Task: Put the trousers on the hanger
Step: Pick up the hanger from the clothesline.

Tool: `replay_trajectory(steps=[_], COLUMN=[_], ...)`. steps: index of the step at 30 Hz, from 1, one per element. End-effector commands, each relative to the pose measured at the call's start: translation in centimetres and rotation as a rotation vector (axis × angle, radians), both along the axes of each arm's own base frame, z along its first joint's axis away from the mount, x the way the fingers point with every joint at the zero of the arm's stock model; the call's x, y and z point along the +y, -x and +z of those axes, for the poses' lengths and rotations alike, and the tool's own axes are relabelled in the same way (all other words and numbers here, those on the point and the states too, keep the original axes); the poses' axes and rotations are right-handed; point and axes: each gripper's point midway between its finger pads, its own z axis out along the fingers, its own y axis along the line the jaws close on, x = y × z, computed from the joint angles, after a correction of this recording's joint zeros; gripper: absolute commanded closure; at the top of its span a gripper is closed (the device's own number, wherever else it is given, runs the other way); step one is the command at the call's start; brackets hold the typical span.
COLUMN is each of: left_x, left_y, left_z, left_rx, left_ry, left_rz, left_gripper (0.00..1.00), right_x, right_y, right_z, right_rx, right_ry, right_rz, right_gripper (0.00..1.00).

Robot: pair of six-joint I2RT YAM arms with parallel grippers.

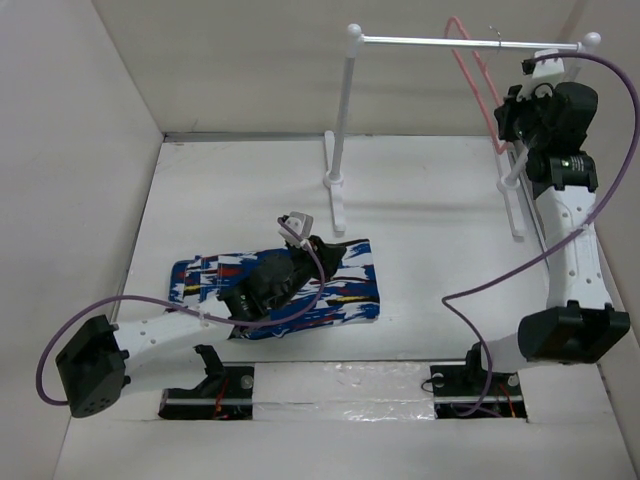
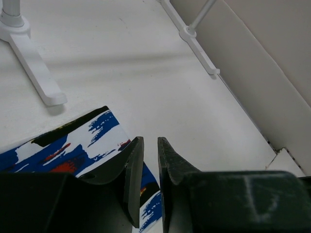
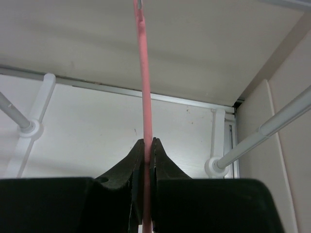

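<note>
Trousers [image 1: 345,292] lie folded flat on the worktop [image 1: 430,240], left of centre & nearer the near edge than the far one, long side running left-right. Blue fabric w/ white, red, black & yellow streaks.

Left arm reaches over them; left fingers [image 1: 335,252] sit well above the trousers' far right corner. In the left wrist view the left fingers [image 2: 136,155] are parted by a narrow slot w/ nothing pinched in it. Trousers [image 2: 73,150] show below & to the left of them, bare worktop beyond. The tips don't touch the cloth.

Hanger [image 1: 476,85], thin & pink, hangs by its hook from the silver rail of the rack [image 1: 470,41], near the rail's right end, above the far right corner of the worktop. Right arm is raised beside the rack's right post, w/ right fingers [image 1: 503,125] at the hanger's lower part. Right wrist view: right fingers [image 3: 140,150] are clenched on the hanger [image 3: 144,97], its pink bar running straight up from btwn the tips.

Rack stands along the far side of the worktop on two white feet. Hanger & trousers are well apart.
</note>
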Motion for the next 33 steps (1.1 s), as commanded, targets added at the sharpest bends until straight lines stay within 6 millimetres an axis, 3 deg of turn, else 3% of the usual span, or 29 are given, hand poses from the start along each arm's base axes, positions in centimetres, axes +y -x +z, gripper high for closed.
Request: replay_trajectory(steps=[1,5,11,12,13,16,17,19,20,21,22,23,24,26,27,32,33], left_x=[-0.9,-1.3,-1.7,-1.8,-2.1,-3.8,-4.2,-5.5,-5.9,-6.3,-7.1,-7.5,-8.5,-9.3,-10.2,-12.8,-13.5], left_y=[0.2,0.3,0.4,0.5,0.5,1.3,1.4,1.9,1.9,1.3,1.4,1.2,0.8,0.2,-0.7,-3.5,-4.9], left_z=[1.3,1.1,1.2,1.1,1.2,2.1,2.4,2.4,2.3,3.6,3.2,3.2,3.9,3.9,4.1,2.8,2.4], left_rx=[-0.025,-0.028,-0.038,-0.035,-0.031,-0.027,-0.034,-0.033,-0.025,-0.036,-0.026,-0.018,-0.017,0.001,0.006,0.039,0.040], left_ry=[0.042,0.036,0.033,0.035,0.046,0.078,0.091,0.074,0.054,0.069,0.052,0.045,0.050,0.036,0.032,-0.035,-0.060], left_rz=[-0.028,-0.045,-0.064,-0.072,-0.082,-0.151,-0.167,-0.196,-0.192,-0.177,-0.187,-0.190,-0.193,-0.184,-0.159,-0.111,-0.083], left_gripper=[0.84,0.74,0.67,0.67,0.67,0.77,0.80,0.83,0.83,0.83,0.83,0.81,0.79,0.75,0.72,0.66,0.67], right_x=[-0.2,0.0,0.1,0.2,0.6,1.6,1.9,2.8,4.1,4.8,5.2,7.0,7.8,8.1,9.4,11.5,11.8], right_y=[2.0,3.0,4.4,4.7,5.6,6.9,7.1,7.6,8.2,8.5,8.8,9.4,9.8,10.5,11.4,13.6,13.9], right_z=[6.1,5.4,0.0,-0.6,-2.5,-4.1,-6.5,-8.2,-10.1,-10.9,-11.9,-12.6,-14.6,-16.2,-17.3,-19.8,-20.0], right_rx=[-0.203,-0.196,-0.105,-0.105,-0.078,-0.085,-0.042,-0.012,0.018,0.027,0.047,0.058,0.095,0.129,0.147,0.171,0.174], right_ry=[0.030,0.031,0.007,-0.001,-0.010,-0.037,-0.038,-0.039,-0.038,-0.039,-0.037,-0.036,-0.028,-0.005,0.002,0.000,-0.002], right_rz=[-0.070,-0.093,-0.097,-0.098,-0.095,-0.078,-0.071,-0.057,-0.024,-0.009,-0.011,0.035,0.053,0.021,0.054,0.091,0.096], right_gripper=[1.00,1.00,1.00,1.00,1.00,1.00,1.00,1.00,1.00,1.00,1.00,1.00,1.00,1.00,1.00,1.00,1.00])
